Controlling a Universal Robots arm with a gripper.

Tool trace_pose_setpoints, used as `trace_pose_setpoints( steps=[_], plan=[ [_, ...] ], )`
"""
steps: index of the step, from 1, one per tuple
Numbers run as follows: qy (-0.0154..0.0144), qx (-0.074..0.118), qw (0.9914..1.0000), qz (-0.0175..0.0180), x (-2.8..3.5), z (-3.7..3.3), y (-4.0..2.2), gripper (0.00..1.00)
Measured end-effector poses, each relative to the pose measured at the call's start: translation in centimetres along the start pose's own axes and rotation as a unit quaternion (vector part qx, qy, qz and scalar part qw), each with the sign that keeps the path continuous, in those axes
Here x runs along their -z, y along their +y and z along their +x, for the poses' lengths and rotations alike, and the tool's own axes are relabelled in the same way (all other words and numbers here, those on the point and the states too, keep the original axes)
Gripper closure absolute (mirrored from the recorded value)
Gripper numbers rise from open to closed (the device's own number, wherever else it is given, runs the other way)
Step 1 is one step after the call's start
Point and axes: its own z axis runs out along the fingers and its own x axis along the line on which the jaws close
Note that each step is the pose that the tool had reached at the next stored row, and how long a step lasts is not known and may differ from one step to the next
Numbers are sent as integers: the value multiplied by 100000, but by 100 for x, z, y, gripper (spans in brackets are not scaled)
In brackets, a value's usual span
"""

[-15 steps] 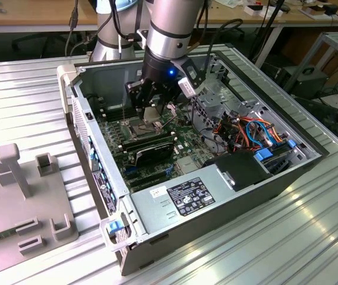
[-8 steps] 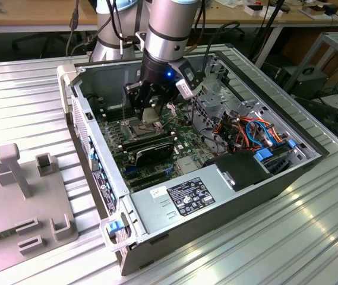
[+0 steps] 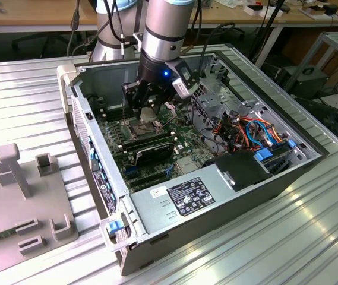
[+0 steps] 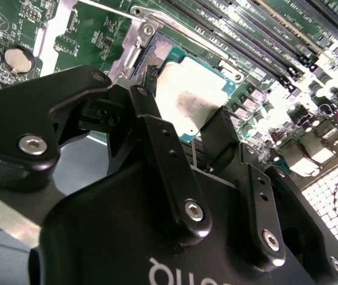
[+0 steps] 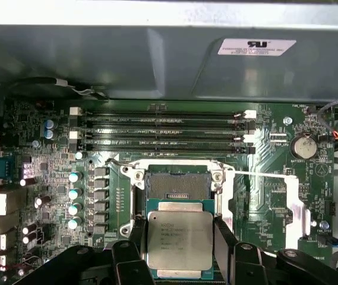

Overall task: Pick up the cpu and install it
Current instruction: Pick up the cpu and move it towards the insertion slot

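The cpu [image 5: 179,239], a flat square chip with a silver-grey face and green rim, sits between the two black fingers [image 5: 225,244] of my gripper [image 5: 179,244], which is shut on its opposite edges. In the second wrist view the cpu [image 4: 188,95] hangs a little above the board, still in the gripper [image 4: 183,111]. The open dark socket [image 5: 177,185] with its metal frame lies just beyond the chip, partly covered by it. In the exterior view the gripper [image 3: 148,111] hovers low inside the computer case, right over the socket [image 3: 142,128].
The open computer case [image 3: 91,127] lies on a ribbed metal table. Long black memory slots [image 5: 163,127] run beside the socket. A power supply [image 3: 186,196] and coloured cables [image 3: 252,130] fill the case's near and right parts. A grey fixture plate [image 3: 20,202] lies on the exterior view's left.
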Motion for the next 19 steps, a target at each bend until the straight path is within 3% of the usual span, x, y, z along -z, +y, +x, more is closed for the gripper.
trace_pose_setpoints(
  steps=[7, 13, 19],
  plan=[
    [8, -8, 99996, 944, -31, -1, 9, 45],
    [11, -7, 99995, 1006, -56, -1, 17, 45],
    [11, -5, 99995, 1006, -128, -2, 23, 45]
  ],
)
